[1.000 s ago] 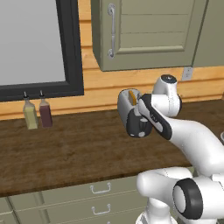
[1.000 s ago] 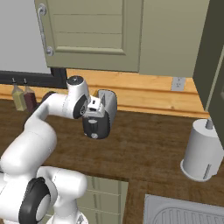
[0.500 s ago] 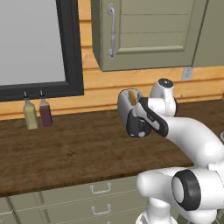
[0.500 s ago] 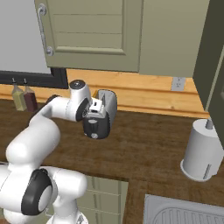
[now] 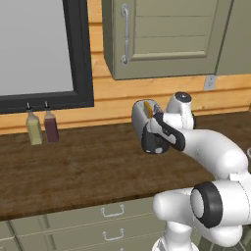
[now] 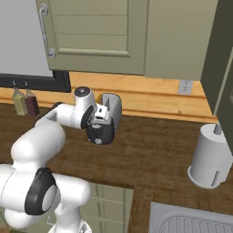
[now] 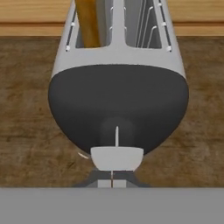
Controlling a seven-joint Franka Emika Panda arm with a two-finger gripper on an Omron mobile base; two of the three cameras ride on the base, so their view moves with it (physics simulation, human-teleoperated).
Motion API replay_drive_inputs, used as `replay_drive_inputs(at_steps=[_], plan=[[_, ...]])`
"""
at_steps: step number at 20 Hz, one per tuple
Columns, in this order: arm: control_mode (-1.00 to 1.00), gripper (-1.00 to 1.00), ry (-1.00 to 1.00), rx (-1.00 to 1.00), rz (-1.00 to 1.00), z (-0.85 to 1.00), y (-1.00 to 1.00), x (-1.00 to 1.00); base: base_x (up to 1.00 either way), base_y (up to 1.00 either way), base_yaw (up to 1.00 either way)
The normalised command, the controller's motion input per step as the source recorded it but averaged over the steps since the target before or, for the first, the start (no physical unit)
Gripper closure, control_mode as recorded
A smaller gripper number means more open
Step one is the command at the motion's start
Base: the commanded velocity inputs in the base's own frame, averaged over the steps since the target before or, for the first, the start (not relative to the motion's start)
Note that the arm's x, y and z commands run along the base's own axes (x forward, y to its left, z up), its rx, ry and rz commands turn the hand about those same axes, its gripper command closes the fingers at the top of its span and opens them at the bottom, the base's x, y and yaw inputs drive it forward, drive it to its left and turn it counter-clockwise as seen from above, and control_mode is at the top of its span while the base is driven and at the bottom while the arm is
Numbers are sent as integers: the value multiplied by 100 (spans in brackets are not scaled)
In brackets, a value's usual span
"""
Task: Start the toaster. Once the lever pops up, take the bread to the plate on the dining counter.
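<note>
Hand view first, op: you're looking straight down the black end panel of the toaster, w/ the pale lever at the bottom of its slot. Your gripper sits right at the lever; its two dark tips meet w/ no gap between them, so fingers are closed together, clamping nothing. Whether the tips actually touch the lever you can't tell from this angle.

Bread stands on edge in the left slot as this cam frames it, golden crust facing you; the other slot shows bare wire guides.

Left base view: toaster stands on the dark wood-grain counter, near the plank back wall, w/ bread peeking as an orange sliver from the top. Gripper is down at the toaster's black end, arm wrapped in from the right. Two bottles stand well apart to the left under the black-framed window: a yellowish one & a dark red one, just beside each other.

Right base view: toaster sits behind the wrist, gripper low at its dark end. A white paper towel roll stands well apart to the right, a sink corner below it. Olive cabinet hangs above.
</note>
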Motion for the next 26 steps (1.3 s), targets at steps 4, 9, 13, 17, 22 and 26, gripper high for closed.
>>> replay_drive_inputs(at_steps=[4,9,13,17,22,26], plan=[[-100,100,-2,0,0,-14,0,15,0,0,0],[-100,100,-2,0,0,-18,0,5,0,0,0],[-100,100,-1,-1,0,-24,0,8,0,0,0],[-100,100,-2,-1,0,-27,0,11,0,0,0],[-100,100,-1,-3,0,-39,0,6,0,0,0],[-100,100,0,-8,0,-55,0,0,0,0,0]])
